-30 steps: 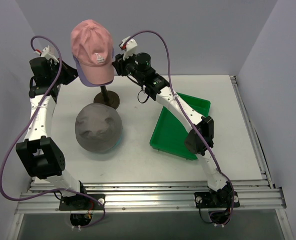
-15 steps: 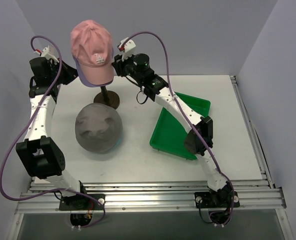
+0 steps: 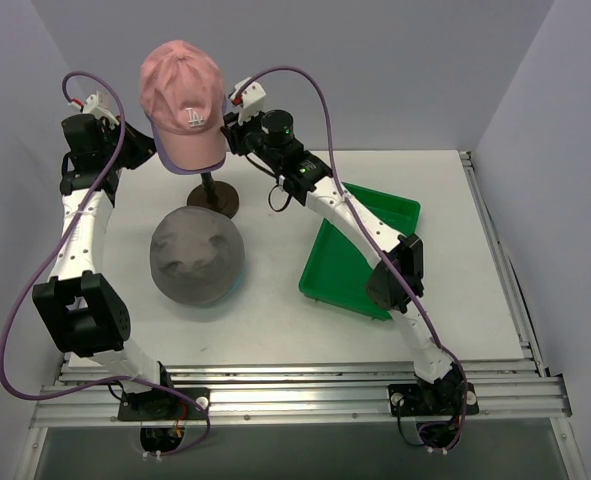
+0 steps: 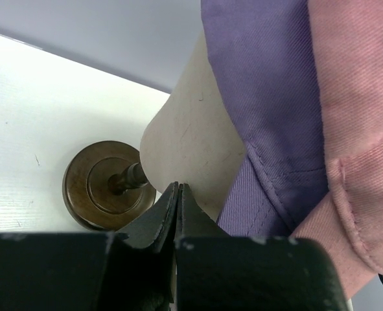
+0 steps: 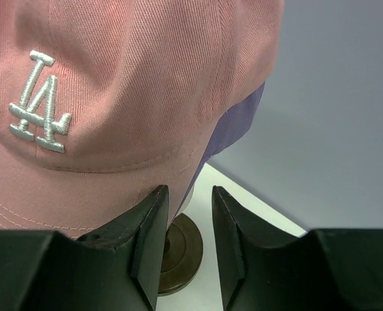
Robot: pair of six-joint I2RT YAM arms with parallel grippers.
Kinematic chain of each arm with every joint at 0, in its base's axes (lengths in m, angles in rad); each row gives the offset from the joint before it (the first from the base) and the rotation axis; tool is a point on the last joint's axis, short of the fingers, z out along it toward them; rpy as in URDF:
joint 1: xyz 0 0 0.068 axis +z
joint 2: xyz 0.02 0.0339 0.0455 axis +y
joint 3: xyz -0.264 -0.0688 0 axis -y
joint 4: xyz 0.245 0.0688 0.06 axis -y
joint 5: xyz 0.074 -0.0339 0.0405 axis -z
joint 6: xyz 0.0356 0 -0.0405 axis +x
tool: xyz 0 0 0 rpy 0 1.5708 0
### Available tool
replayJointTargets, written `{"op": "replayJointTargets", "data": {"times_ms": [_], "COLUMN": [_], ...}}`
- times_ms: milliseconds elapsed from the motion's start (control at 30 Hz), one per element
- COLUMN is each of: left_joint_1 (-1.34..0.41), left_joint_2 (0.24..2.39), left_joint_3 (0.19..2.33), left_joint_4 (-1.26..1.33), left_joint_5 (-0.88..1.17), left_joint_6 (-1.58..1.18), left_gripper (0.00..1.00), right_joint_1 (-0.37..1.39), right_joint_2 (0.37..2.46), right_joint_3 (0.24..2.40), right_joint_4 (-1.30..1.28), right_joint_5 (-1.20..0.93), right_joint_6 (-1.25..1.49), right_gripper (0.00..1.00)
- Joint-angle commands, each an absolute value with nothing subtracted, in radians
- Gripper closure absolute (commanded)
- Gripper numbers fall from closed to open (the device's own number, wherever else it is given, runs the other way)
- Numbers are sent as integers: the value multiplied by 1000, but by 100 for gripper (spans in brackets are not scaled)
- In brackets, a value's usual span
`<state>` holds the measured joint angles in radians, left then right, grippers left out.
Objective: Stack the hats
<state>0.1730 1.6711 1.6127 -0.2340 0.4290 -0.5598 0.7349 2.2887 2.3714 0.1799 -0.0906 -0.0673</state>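
Observation:
A pink baseball cap (image 3: pixel 182 100) with a white "LA" logo sits over a lilac cap (image 3: pixel 154 132) on the cream mannequin head. Only the lilac edge shows under the pink one. The grey floppy hat (image 3: pixel 197 255) lies on the table in front of the stand. My left gripper (image 3: pixel 143 150) is shut and empty, with its tips (image 4: pixel 178 189) at the mannequin head (image 4: pixel 191 142) just below the lilac cap (image 4: pixel 269 97). My right gripper (image 3: pixel 231 128) is open. In the right wrist view its left finger rests against the pink cap (image 5: pixel 113 97), and the gripper (image 5: pixel 190 190) holds nothing.
The mannequin's brown stand base (image 3: pixel 215 200) is behind the grey hat and also shows in the left wrist view (image 4: pixel 104 188). A green tray (image 3: pixel 335 265) lies at the right, under my right arm. Grey walls stand close behind the stand.
My right gripper has moved slightly left, closer to the pink cap's side. The left arm has not moved, but the pink cap has shifted slightly left.

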Motion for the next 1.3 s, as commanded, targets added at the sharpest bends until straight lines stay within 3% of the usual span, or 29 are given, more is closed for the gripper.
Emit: {"op": "replayJointTargets", "data": {"times_ms": [0,1033,1267], "left_joint_1": [127,103,132], "left_joint_2": [1684,1698,1698], "left_joint_3": [1663,1674,1661], "left_joint_4": [-179,-181,-160], "left_joint_5": [469,453,457], "left_joint_6": [-560,-557,-572], "left_gripper": [96,96,91], "right_joint_1": [796,815,798], "right_joint_2": [2238,2243,2033], "right_joint_3": [2390,2384,2127], "right_joint_4": [232,204,306], "right_joint_5": [-149,-201,-161], "right_joint_6": [-61,-48,-60], "right_gripper": [70,70,70]}}
